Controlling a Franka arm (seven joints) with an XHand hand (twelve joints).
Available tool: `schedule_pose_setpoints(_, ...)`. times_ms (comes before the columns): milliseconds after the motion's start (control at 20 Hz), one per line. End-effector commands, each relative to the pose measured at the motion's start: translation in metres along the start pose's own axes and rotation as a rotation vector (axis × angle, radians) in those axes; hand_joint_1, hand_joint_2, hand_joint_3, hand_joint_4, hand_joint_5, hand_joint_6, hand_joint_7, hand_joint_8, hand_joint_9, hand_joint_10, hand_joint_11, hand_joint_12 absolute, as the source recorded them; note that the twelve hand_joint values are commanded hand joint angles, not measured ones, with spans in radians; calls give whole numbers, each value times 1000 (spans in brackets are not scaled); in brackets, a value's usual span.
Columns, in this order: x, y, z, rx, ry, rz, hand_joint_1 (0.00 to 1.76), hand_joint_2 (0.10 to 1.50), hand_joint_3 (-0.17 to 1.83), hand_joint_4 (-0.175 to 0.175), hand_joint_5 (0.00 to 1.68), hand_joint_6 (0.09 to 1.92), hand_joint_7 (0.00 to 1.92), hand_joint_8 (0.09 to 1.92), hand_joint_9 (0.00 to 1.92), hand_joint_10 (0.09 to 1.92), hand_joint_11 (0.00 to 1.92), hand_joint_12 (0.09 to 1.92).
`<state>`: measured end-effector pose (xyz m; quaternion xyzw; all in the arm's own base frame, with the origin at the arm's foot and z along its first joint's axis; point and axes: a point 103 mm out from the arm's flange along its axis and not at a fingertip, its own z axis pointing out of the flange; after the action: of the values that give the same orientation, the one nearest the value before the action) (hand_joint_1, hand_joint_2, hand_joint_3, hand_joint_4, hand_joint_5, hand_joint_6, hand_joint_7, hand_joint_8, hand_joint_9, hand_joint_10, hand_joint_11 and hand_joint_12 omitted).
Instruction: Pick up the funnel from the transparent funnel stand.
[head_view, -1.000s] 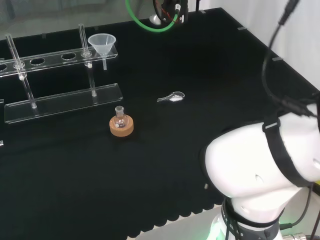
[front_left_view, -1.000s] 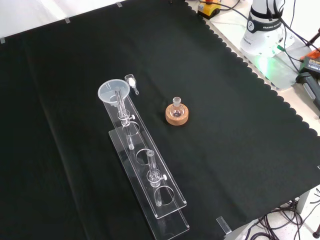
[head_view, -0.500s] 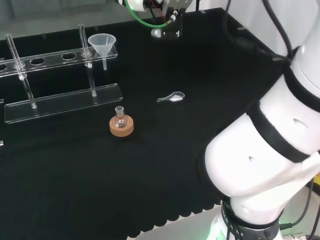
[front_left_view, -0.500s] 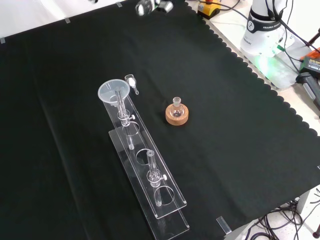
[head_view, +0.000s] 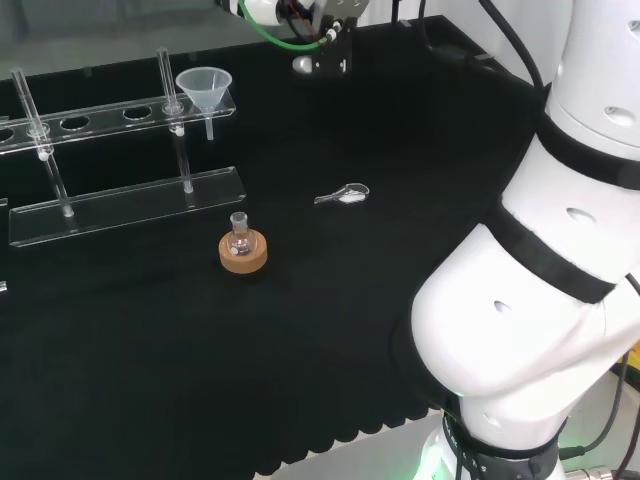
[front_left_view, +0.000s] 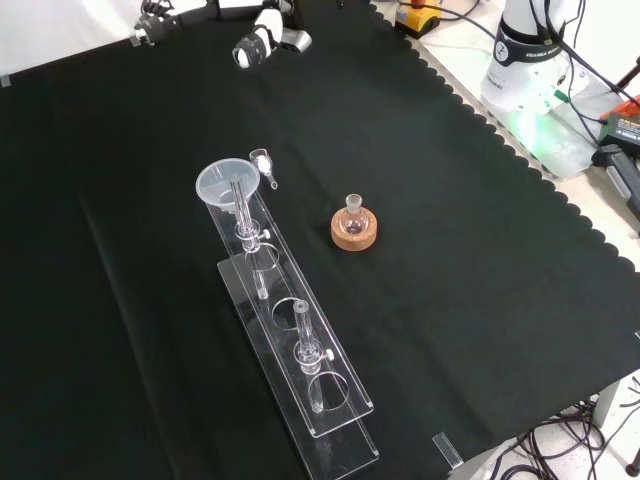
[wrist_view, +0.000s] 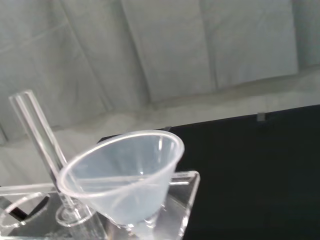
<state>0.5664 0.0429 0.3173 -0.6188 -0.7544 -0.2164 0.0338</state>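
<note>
- Near, head view: white arm (head_view: 540, 300) bulks at the right; bare cloth (head_view: 300, 380) in front of it.
- Middle of cloth: small flask (head_view: 238, 232) upright on a cork ring (head_view: 243, 252); a small clear spoon-like piece (head_view: 345, 195) lies to its right, well apart from it.
- Farther left in head view: clear stand (head_view: 120, 150), long, with posts and a row of holes in its top bar.
- Funnel (head_view: 204, 90) sits upright in the right end hole of the stand in head view, stem hanging down through the bar. In front view it is at the stand's far end (front_left_view: 225, 183).
- Wrist view: funnel (wrist_view: 122, 180) close and large, seated in the stand (wrist_view: 182, 200), nothing touching it.
- Far: hand (head_view: 320, 55) at the top edge in head view, to the right of the funnel and clearly apart from it; in front view it shows at the far edge (front_left_view: 262, 42), above the cloth.
- Fingers: cannot tell whether spread or curled; holds nothing that I can see.
- Progress: early, approach only. Funnel not yet touched or lifted.
- Left to do, as I judge: close the gap to the funnel, grip the cone, lift straight up so the stem clears the hole.
</note>
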Motion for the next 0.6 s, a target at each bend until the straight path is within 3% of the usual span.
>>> schedule_pose_setpoints(50,-9,28,42,136,-1,-17,167,873,327,-61,210,87,0,640,0,925,0,1444)
schedule_pose_setpoints(250,-6,34,56,198,-25,-42,184,849,320,-61,211,87,0,652,0,933,0,1442)
schedule_pose_setpoints(600,4,39,82,260,-42,-42,197,825,314,-62,212,87,0,673,0,938,0,1441)
